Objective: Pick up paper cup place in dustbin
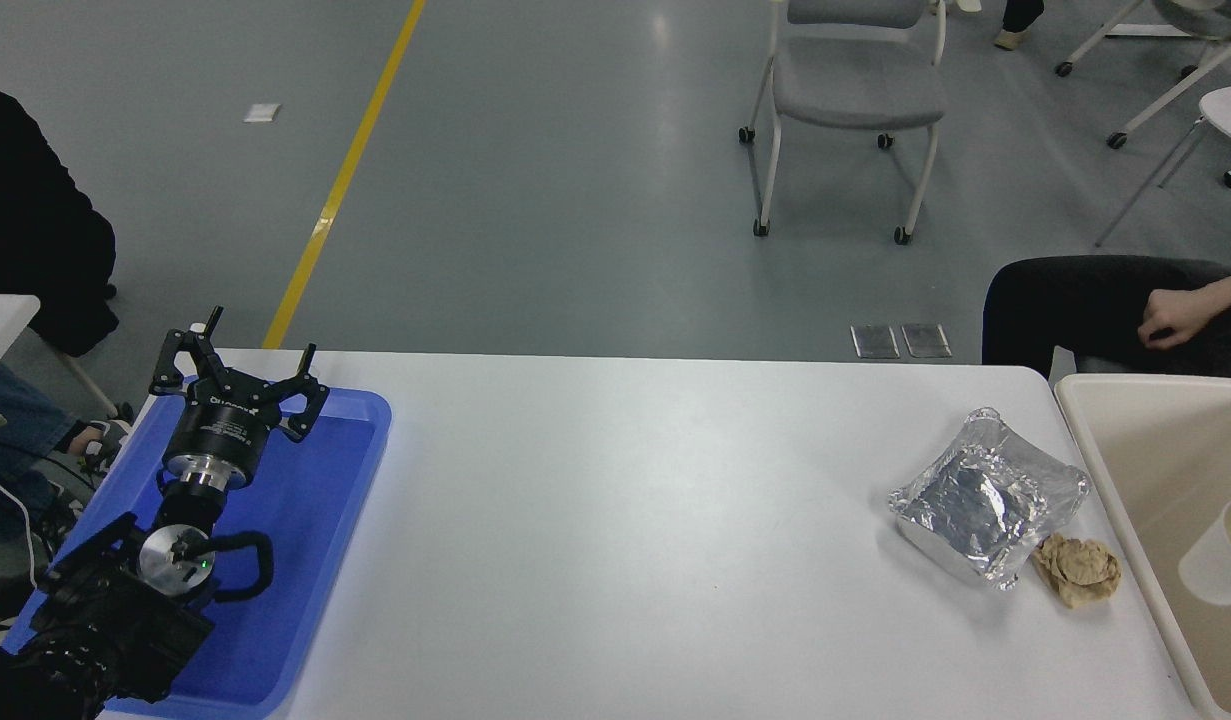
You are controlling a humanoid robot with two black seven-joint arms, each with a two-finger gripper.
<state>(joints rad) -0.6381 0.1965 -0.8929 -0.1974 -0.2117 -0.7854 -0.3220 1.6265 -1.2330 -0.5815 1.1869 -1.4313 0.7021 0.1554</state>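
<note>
Locating the target: paper cup inside the outline of the dustbin, against the picture's right edge, partly cut off by it.
Cup attitude: tipped, long axis running roughly left to right, cream mouth toward the right edge, closed base toward the table.
Resting or carried: impossible to tell; no contact with the bin's floor or with any finger visible.
Right gripper: out of the frame, so neither apart nor together can be claimed; no guess offered.
Left gripper: parked at the lower left above the blue tray, fingers spread apart, holding nothing.
Nearer arm: by judgement the right one, since cup and bin sit at the far right, well apart from the parked left arm.
Key relation: cup already past the bin's near rim and over its interior, so probably only a release or a withdrawal left, if anything.
Task progress: judged nearly or fully complete.
Neighbours: silver foil tray on the table near the bin's left wall; brown wad of paper touching the foil's near corner, just beside the bin's rim.
Obstructions: none between cup and bin; foil and wad close enough to be brushed by an arm pulling back low over the table.
Beyond the table: a person's hand resting on a dark-clad leg behind the bin; grey chair farther off.
</note>
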